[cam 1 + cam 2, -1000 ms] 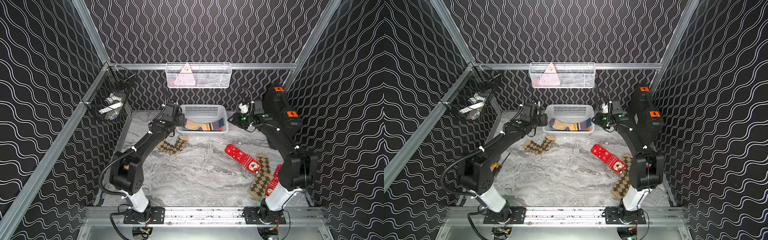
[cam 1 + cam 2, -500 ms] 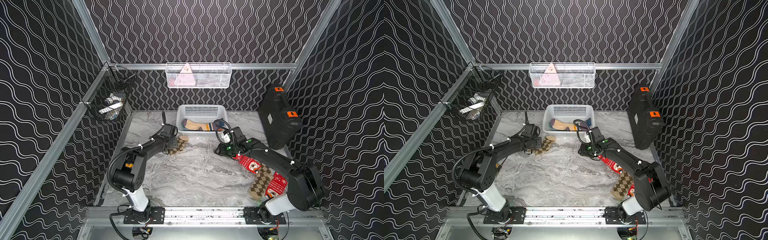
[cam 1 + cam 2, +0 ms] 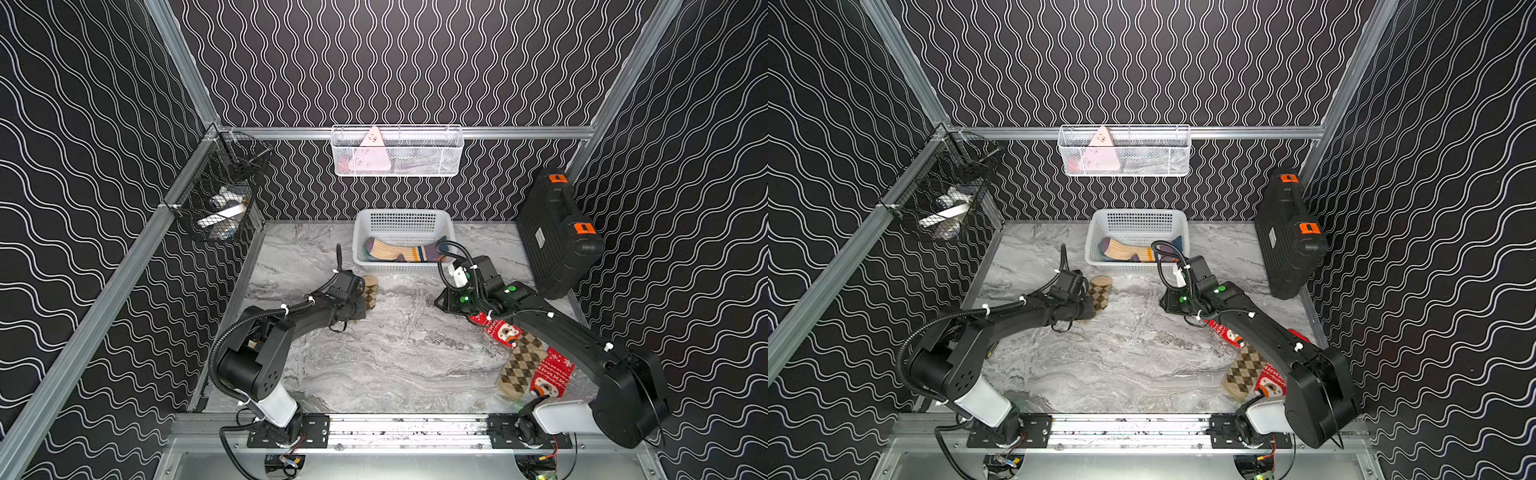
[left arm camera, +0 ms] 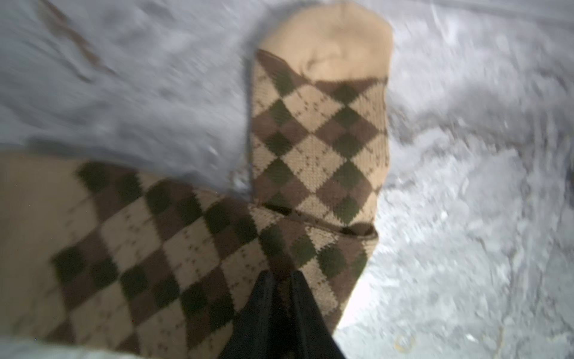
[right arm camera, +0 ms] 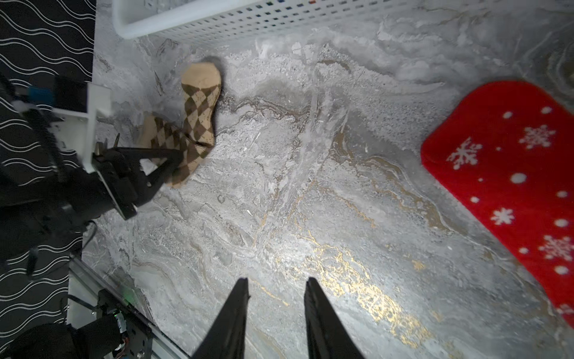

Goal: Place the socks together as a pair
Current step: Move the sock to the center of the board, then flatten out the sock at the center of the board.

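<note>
Since a second ago, both arms have been brought down toward the counter point(image 3: 374, 361) from the white basket point(image 3: 401, 218), where striped socks point(image 3: 395, 251) are left lying. A red snowflake sock point(image 5: 503, 174) is seen on the counter just beside the right end effector point(image 5: 276, 283), which is held half-open and empty. A folded argyle sock point(image 4: 316, 133) is pinched by the nearly closed left end effector point(image 4: 282, 276).

You have bare desk point(image 3: 374, 361) open across the middle, wide enough for either end effector. Rearward, the white basket point(image 3: 401, 266) blocks the way; the black case point(image 3: 557, 241) closes the right rear corner. The folded argyle sock point(image 3: 370, 291) lies left of centre; the sock heap point(image 3: 524, 365) lines the right edge.
</note>
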Robot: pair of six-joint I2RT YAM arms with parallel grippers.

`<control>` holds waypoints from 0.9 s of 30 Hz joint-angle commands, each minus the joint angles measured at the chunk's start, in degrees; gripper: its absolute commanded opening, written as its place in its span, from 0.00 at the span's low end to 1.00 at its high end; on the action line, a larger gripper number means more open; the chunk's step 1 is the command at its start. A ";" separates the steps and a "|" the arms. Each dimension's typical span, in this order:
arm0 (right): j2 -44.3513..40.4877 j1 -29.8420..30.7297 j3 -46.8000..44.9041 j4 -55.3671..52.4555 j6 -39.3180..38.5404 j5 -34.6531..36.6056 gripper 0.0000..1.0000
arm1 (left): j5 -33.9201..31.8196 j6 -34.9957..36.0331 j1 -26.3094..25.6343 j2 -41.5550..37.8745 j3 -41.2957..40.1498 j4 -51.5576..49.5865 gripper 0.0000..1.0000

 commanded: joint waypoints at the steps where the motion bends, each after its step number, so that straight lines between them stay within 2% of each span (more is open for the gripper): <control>1: -2.21 0.08 -0.56 -2.14 -0.10 0.73 0.34 | 1.47 -3.31 -4.05 -1.00 -2.01 2.92 0.21; 7: -4.37 0.06 -1.77 -4.57 -1.04 1.97 0.34 | 1.44 -9.32 -17.73 -3.79 -6.29 9.65 0.29; 9: -4.56 0.08 -2.34 -4.36 -0.90 2.00 0.34 | 0.35 -10.43 -21.64 -6.78 -6.47 10.36 0.41; 12: -4.12 0.29 -2.31 -3.66 -0.60 1.64 0.35 | -6.17 -10.10 -25.22 -15.17 -4.40 4.28 0.60; 16: 0.10 4.03 0.42 -1.88 0.35 3.40 0.36 | -17.33 -8.28 -25.04 -28.42 -1.97 -7.86 0.71; 18: 3.47 7.08 2.65 -0.33 1.21 4.43 0.36 | -22.73 -7.65 -23.20 -32.90 -2.33 -12.48 0.81; 20: 7.72 10.58 5.30 1.43 2.09 5.74 0.36 | -22.98 -7.51 -18.64 -36.22 -4.67 -13.79 0.88; 24: 18.61 17.80 13.52 4.17 3.09 8.24 0.36 | -11.43 -9.69 -4.62 -42.58 -16.27 -6.67 0.90; 27: 25.99 21.71 19.13 5.17 3.28 9.95 0.38 | -4.77 -11.89 2.99 -44.30 -23.55 -1.00 0.89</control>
